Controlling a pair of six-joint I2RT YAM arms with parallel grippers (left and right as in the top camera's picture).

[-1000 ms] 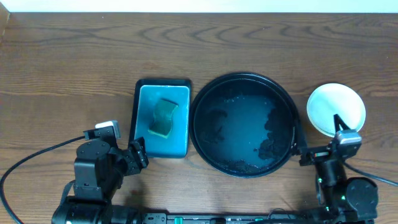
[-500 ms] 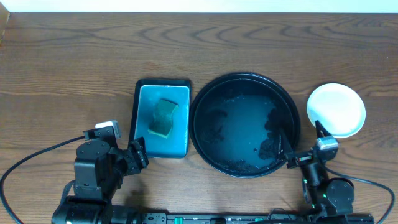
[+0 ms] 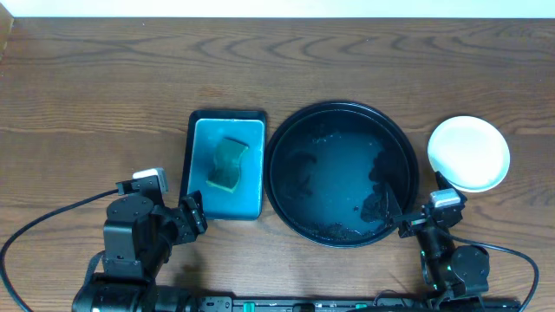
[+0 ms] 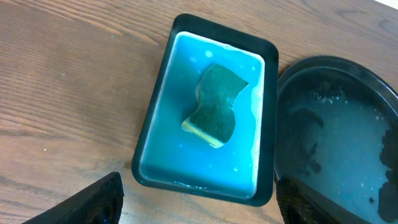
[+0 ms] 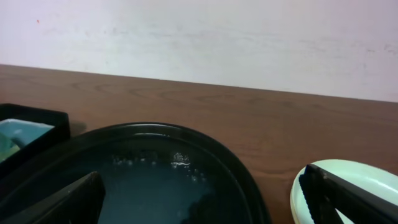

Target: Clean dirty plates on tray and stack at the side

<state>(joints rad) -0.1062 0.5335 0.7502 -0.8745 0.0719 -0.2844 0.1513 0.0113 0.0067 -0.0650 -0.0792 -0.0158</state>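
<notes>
With the plates (image 3: 468, 153) seemingly stacked beside the plate-free tray (image 3: 338, 107), your left gripper (image 4: 199, 183) and right gripper (image 5: 199, 180) idle, jaws released.

You have one round black tray (image 3: 338, 178), one teal tray (image 3: 247, 198) and one sponge (image 3: 227, 163). One pale plate (image 3: 469, 153) shows from above.

The round black tray (image 3: 334, 178) lies wet and smeared mid-table, a clean pale plate (image 3: 468, 153) just right of it.
</notes>
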